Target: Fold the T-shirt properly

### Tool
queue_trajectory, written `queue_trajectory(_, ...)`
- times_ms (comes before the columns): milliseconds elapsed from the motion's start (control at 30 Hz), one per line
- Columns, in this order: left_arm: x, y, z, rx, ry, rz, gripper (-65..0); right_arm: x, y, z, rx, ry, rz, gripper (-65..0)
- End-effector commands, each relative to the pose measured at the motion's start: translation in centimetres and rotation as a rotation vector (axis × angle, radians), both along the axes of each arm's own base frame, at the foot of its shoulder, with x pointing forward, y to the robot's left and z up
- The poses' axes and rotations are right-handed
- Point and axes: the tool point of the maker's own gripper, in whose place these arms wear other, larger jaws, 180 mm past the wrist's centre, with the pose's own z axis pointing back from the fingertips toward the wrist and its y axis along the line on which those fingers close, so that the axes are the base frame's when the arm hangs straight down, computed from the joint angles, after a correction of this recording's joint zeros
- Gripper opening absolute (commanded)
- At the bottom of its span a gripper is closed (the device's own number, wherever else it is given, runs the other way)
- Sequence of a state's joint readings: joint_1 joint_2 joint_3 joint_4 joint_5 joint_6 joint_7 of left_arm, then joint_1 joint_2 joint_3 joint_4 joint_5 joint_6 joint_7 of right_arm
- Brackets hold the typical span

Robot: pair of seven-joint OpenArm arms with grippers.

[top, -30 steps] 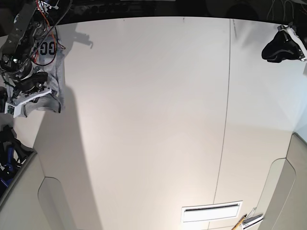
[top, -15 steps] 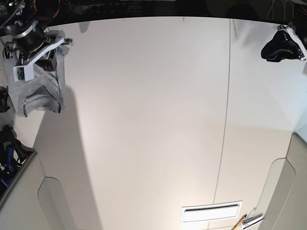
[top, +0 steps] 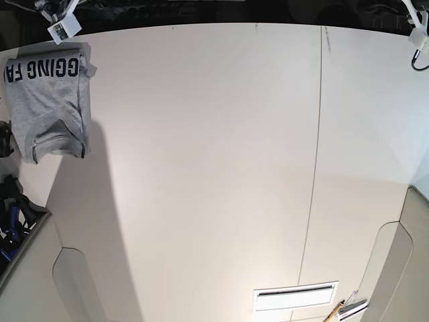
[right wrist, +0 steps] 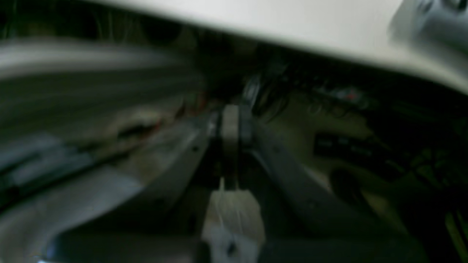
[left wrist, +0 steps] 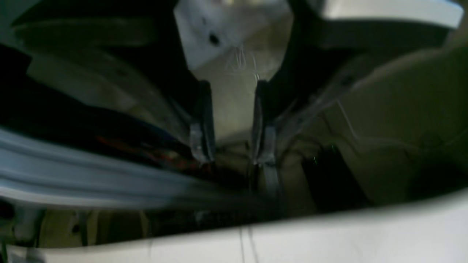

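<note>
left gripper [left wrist: 230, 159]: seen in its own wrist view, two dark fingers [left wrist: 203, 128] standing parallel with a plain gap between them, nothing held; jaws apart. a pale block of the gripper body sits above the gap. in the base view only a white piece of this arm [top: 419, 30] shows at the top right corner, off the table's edge.

right gripper [right wrist: 230, 126]: seen in its own wrist view, heavily blurred; fingers appear pressed together around a thin pale strip, no gap to be made out, nothing recognisable held; jaws read as closed. in the base view a small white part of this arm [top: 62, 27] shows at the top left corner, just above the garment.

t-shirt [top: 50, 100]: heather grey, folded into a compact packet, lying flat at the far left corner of the table, apart from both grippers. dark block lettering runs along its upper edge, reading upside down. the neckline with a ribbed band shows at its lower end.

table [top: 214, 168]: broad white surface, a thin seam [top: 315, 168] running from top to bottom right of centre.

misc.: a white vented strip [top: 295, 295] near the lower edge; dark items with blue [top: 13, 215] at the left margin, not identifiable.
</note>
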State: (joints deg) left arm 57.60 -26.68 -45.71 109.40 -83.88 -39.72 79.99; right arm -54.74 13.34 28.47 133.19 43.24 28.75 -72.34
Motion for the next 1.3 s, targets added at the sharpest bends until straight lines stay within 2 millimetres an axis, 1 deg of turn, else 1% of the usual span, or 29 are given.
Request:
queue_trajectory(0, -0.9, 0.2, 0.3, -0.004, 0.023, -0.005, -43.9, -1.0, -0.1, 0.5, -0.004, 0.022, 0.030, -65.0)
queue_trajectory(200, -5.9, 1.5, -1.1, -0.021, 0.188, 0.081, -43.9, -5.5, -1.8, 0.0, -0.034, 0.177, 0.092, -65.0)
queue_trajectory(267, -7.2, 1.8, -1.9, -0.039, 0.233, 0.120, -43.9, -6.6, -2.3, -0.6, -0.032, 0.221, 0.104, -65.0)
queue_trajectory(333, -8.5, 1.7, -2.9, -0.067, 0.286, 0.147, -43.9, -7.8, -2.6, -1.4, -0.020, 0.277, 0.108, -65.0)
queue_trajectory(400, -10.3, 1.0, -3.9, -0.106, 0.356, 0.161, -43.9, -9.5, -2.3, -2.5, 0.012, 0.344, 0.125, -65.0)
queue_trajectory(500, -13.1, -0.5, -5.3, -0.170, 0.473, 0.155, -43.9, -13.1, -1.2, -3.9, 0.081, 0.476, 0.175, -65.0)
queue_trajectory(567, -14.4, -1.5, -6.1, -0.206, 0.528, 0.144, -43.9, -15.4, -0.6, -5.0, 0.101, 0.559, 0.217, -65.0)
queue_trajectory(667, -15.9, -2.9, -7.5, -0.225, 0.607, 0.077, -43.9, -18.2, -0.6, -7.2, 0.078, 0.663, 0.294, -65.0)
queue_trajectory(733, -16.8, -3.8, -8.5, -0.217, 0.652, 0.010, -43.9, -19.6, -1.1, -9.0, 0.049, 0.719, 0.332, -65.0)
queue_trajectory(800, -17.2, -4.5, -9.5, -0.202, 0.679, -0.058, -43.9, -20.8, -1.7, -10.8, 0.016, 0.780, 0.369, -65.0)
queue_trajectory(900, -16.9, -5.1, -11.5, -0.151, 0.666, -0.149, -43.9, -21.9, -2.7, -13.2, -0.024, 0.861, 0.411, -65.0)
queue_trajectory(1033, -16.2, -5.4, -14.1, -0.059, 0.616, -0.272, -43.9, -22.1, -3.8, -15.7, -0.063, 0.946, 0.459, -65.0)
queue_trajectory(1100, -16.0, -5.5, -15.3, -0.022, 0.593, -0.329, -43.9, -21.8, -4.3, -16.9, -0.083, 0.962, 0.477, -65.0)
queue_trajectory(1200, -16.0, -5.9, -17.0, 0.021, 0.561, -0.407, -43.9, -20.8, -5.4, -18.8, -0.135, 0.935, 0.515, -65.0)
queue_trajectory(1267, -16.2, -5.9, -18.1, 0.046, 0.555, -0.455, -43.9, -20.0, -6.2, -19.6, -0.176, 0.925, 0.554, -65.0)
